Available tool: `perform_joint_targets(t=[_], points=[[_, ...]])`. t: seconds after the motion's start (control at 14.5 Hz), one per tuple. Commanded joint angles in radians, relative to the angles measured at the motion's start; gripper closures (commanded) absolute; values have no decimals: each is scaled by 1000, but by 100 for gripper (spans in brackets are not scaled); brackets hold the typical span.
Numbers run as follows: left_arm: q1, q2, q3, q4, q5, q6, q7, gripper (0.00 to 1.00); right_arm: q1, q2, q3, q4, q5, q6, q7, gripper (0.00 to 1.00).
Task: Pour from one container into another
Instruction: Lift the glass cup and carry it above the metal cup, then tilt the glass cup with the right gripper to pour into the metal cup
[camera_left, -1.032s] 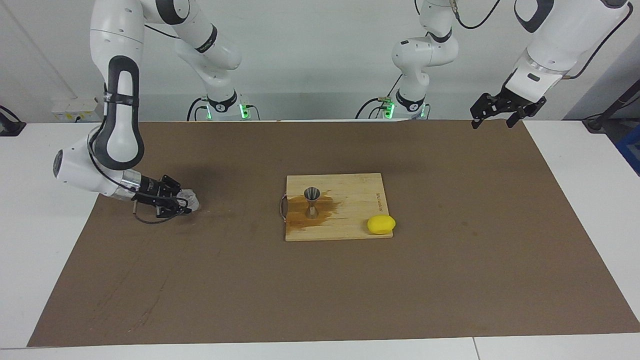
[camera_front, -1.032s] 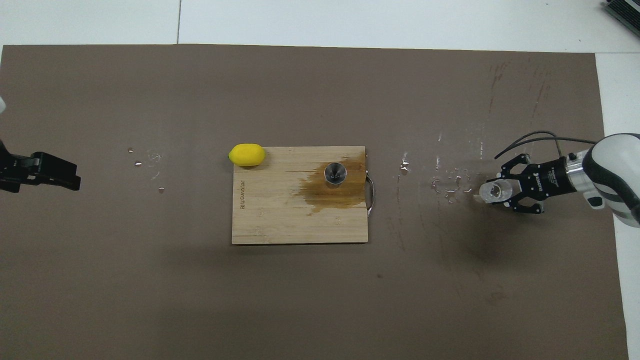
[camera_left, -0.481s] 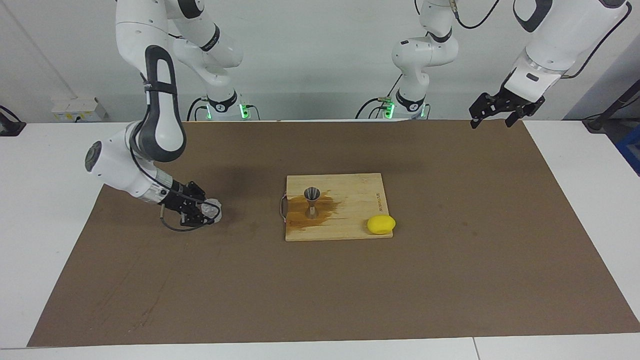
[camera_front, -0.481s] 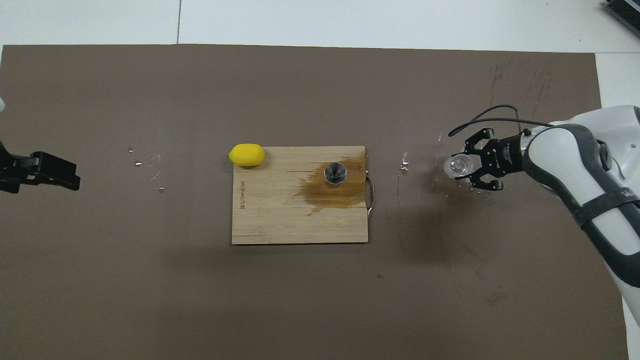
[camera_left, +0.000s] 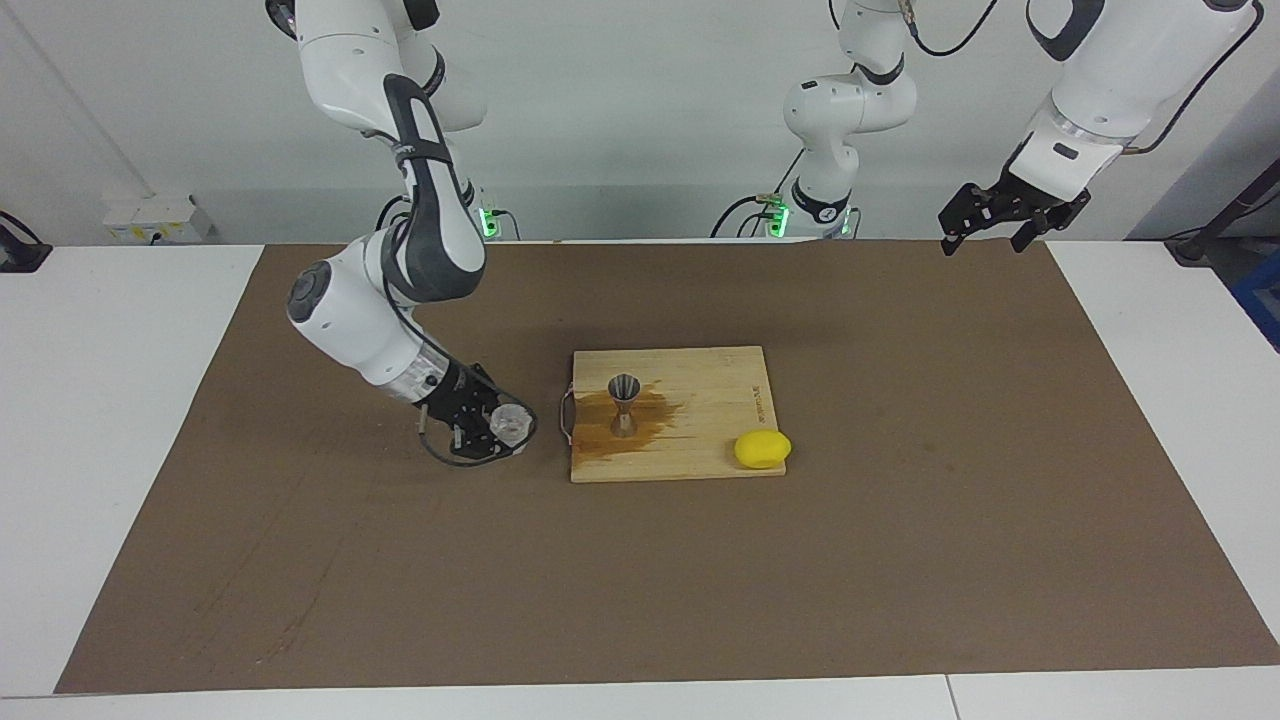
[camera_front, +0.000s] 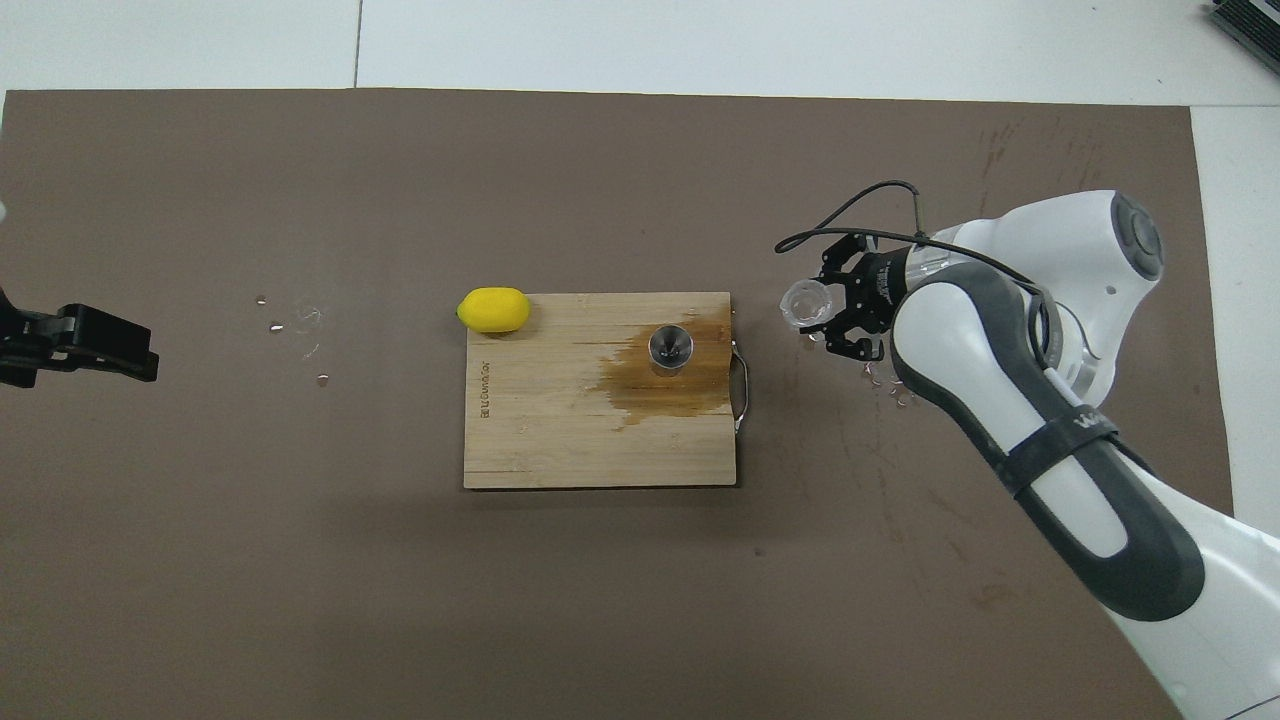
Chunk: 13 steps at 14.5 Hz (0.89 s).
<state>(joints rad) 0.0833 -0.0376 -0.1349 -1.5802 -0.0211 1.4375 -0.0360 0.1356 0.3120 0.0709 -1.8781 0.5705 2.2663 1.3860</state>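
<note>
Right gripper (camera_left: 505, 428) fingers clamped on glass cup (camera_left: 512, 424), over mat beside board (camera_left: 700, 460); jigger (camera_left: 625, 404) upright on board. Left gripper (camera_left: 985, 228) parked, fingers apart.

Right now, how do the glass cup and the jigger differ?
The glass cup is clear and cylindrical; the jigger is silvery and hourglass-shaped. The cup is held in the right gripper over the mat; the jigger stands free on the cutting board. Both are small, open-topped vessels.
</note>
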Motion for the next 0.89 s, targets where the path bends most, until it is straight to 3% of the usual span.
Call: perform_joint_targets(t=[0.0, 0.48, 0.83], points=[[-4, -19, 5, -15, -8, -12, -12, 0, 47, 21, -2, 74, -82, 2, 158, 100], [-4, -19, 5, -15, -8, -12, -12, 0, 143, 27, -3, 172, -221, -48, 387, 100], [-5, -19, 5, -15, -6, -12, -12, 0, 216, 22, -2, 177, -449, -53, 511, 100]])
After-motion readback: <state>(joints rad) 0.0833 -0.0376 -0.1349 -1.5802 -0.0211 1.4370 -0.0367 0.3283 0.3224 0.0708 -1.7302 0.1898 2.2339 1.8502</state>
